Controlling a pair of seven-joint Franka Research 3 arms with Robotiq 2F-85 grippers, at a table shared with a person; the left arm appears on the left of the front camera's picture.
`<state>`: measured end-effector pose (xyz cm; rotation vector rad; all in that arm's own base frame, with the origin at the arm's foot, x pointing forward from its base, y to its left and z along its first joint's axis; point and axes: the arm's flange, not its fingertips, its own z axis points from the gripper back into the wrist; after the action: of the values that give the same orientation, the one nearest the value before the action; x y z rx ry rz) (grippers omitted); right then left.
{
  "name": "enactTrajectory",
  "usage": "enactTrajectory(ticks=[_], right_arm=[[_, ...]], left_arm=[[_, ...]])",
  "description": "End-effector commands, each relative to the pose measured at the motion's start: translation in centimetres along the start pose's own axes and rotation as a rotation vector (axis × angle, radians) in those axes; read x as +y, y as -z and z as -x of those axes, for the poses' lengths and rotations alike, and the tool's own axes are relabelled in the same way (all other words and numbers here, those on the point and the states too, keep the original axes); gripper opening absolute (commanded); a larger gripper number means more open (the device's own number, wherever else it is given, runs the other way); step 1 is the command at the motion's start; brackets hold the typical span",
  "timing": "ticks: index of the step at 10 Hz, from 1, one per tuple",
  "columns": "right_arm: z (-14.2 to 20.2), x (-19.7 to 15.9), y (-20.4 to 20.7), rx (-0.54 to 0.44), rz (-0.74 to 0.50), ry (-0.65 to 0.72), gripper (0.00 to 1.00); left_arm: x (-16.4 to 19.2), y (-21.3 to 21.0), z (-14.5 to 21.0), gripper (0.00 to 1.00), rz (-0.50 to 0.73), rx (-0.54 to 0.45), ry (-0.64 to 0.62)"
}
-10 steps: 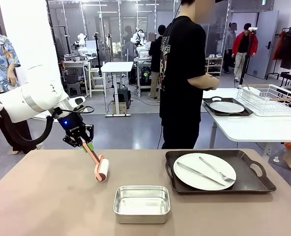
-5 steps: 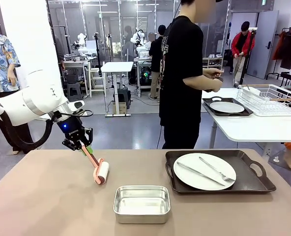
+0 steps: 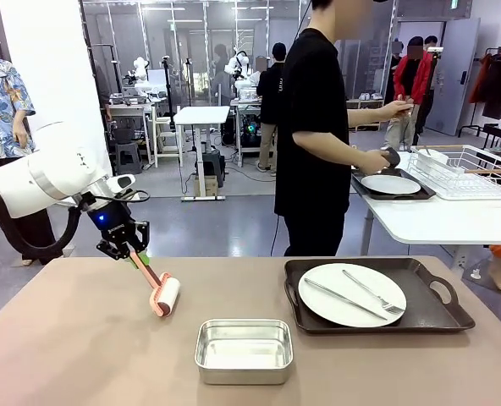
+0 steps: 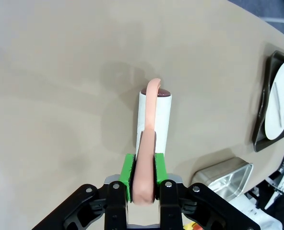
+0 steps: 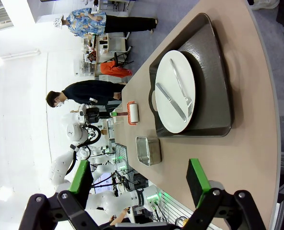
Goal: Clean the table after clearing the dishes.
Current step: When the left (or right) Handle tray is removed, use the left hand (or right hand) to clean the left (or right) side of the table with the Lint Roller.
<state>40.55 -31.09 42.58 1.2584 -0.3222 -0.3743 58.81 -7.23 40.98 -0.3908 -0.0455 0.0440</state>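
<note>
Left fingers (image 4: 129,170) are clenched on the pink handle of the lint roller (image 3: 164,296). The handle slants down and the white roll looks to rest on the brown counter (image 3: 64,355), left of the steel pan (image 3: 244,351) and a little farther across. Just right of the pan sits the dark tray (image 3: 441,317), with a white plate (image 3: 335,311) on it. A fork (image 3: 371,290) and a knife (image 3: 345,300) lie across that plate. Right fingers (image 5: 197,179) are spread wide, grasping nothing, on the tray's side of the pan. Well beyond the pan, a person (image 3: 314,127) stands at a white table (image 3: 437,224), one hand over a second plate (image 3: 390,183).
</note>
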Motion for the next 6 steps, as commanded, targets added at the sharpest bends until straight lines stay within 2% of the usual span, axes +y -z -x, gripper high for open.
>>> enactTrajectory(ticks=[1,6], right_arm=[[0.1,0.3,0.0,-0.001,-0.001,0.004,1.0],[0.1,0.3,0.0,-0.001,-0.001,0.004,1.0]], left_arm=[[4.0,2.7,0.1,0.22,-0.118,-0.026,0.034],[8.5,1.5,-0.4,0.22,-0.15,-0.056,-0.002]])
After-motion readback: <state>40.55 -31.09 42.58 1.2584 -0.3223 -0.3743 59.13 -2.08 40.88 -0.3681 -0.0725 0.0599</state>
